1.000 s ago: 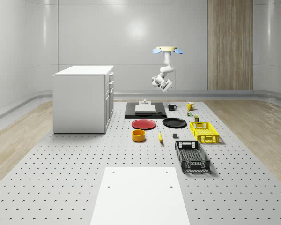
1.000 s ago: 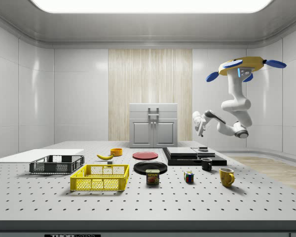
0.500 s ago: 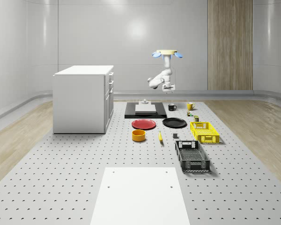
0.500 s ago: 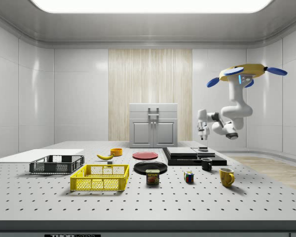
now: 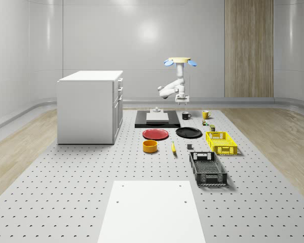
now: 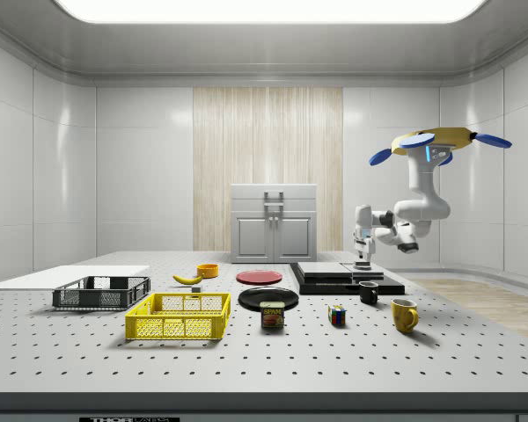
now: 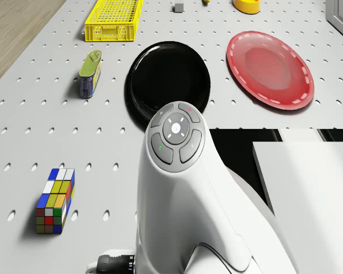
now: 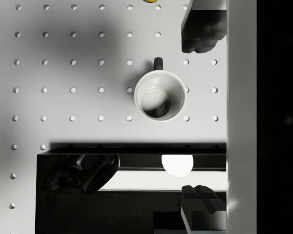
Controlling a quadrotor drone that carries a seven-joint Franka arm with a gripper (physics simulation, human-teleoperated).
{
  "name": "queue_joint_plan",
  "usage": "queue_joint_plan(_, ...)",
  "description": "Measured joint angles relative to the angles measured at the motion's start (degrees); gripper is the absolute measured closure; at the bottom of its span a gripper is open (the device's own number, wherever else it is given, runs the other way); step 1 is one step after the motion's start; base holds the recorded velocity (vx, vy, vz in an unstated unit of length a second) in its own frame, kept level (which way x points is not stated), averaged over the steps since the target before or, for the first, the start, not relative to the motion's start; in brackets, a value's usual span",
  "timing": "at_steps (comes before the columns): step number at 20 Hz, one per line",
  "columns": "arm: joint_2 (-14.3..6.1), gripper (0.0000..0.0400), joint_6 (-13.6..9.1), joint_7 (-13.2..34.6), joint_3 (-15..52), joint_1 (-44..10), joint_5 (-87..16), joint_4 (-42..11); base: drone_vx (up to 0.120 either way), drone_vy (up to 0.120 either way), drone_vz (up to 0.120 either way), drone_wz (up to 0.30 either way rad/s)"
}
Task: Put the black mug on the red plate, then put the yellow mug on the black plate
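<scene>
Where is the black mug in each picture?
Whole-scene view: the black mug stands on the table, between the black slab and the yellow mug.
Side view: in front of the slab, towards its right end.
Wrist view: seen from above, beside the slab.
Shared landmark: the black slab.

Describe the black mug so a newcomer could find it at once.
Start at the white cabinet, then go to the whole-scene view's right, past the flat black platform at the table's far end. The black mug stands upright just beyond it, under the hovering drone's end effector; the yellow mug is farther right.
</scene>
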Motion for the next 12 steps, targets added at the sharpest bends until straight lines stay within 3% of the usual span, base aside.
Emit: queue_joint_plan(12,-3.79,0.0000,2.77,1.79,1.60,-2.11,1.67,0.22,0.000,0.000,-0.120,0.000)
